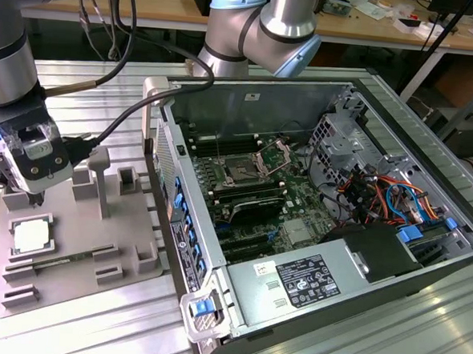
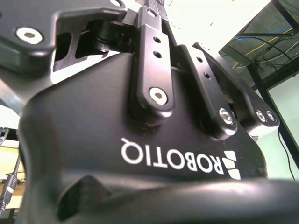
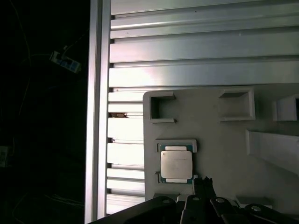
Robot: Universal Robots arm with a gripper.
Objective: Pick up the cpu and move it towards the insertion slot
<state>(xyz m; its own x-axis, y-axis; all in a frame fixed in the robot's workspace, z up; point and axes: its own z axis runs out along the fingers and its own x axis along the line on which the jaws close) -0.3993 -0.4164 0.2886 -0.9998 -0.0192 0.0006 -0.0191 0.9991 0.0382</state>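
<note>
White brand lettering [image 2: 180,161] on the end effector [image 2: 187,70] housing

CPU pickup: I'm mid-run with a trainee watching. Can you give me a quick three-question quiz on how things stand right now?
1. True or false: the cpu lies on the grey fixture, not lifted.
2. Fill in: the slot sits inside the open computer ____.
3. The gripper is nearest to: A the cpu, B the slot, C the blue cables.

Key: 1 true; 2 case; 3 A.
</note>
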